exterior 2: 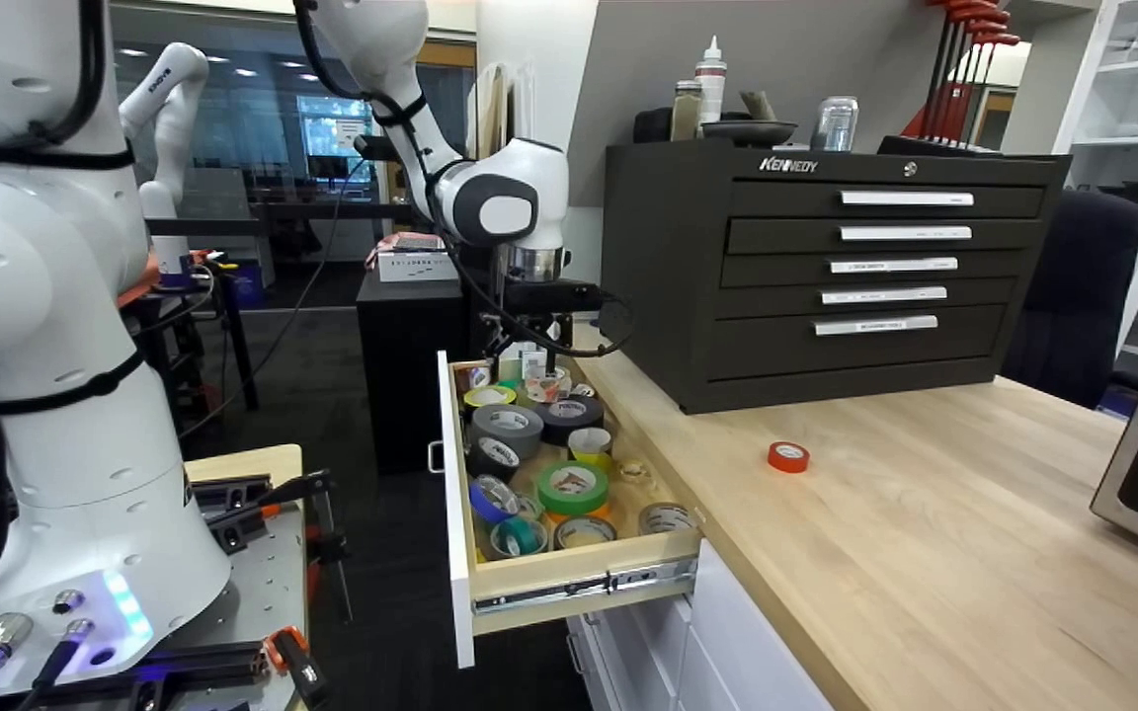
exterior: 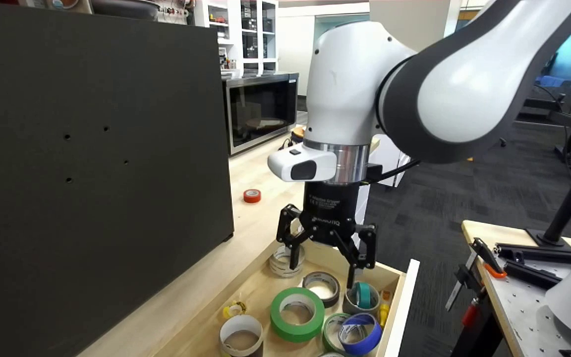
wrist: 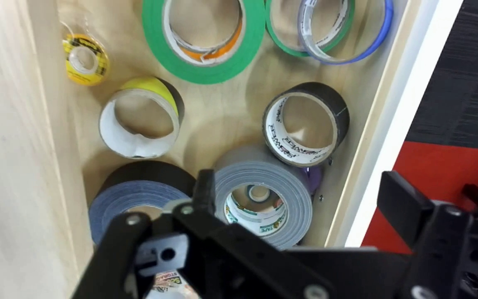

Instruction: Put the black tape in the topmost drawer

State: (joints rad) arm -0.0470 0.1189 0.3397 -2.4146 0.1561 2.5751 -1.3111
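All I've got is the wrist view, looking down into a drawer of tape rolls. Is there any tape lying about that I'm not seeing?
Observer: Yes. In both exterior views a red tape roll lies on the wooden countertop, outside the open drawer.
Operator: Oh! And is that open drawer the top one under there? From up here it's all I see.
Observer: It looks like it: in an exterior view it juts out close beneath the wooden countertop, with other white fronts lower down.
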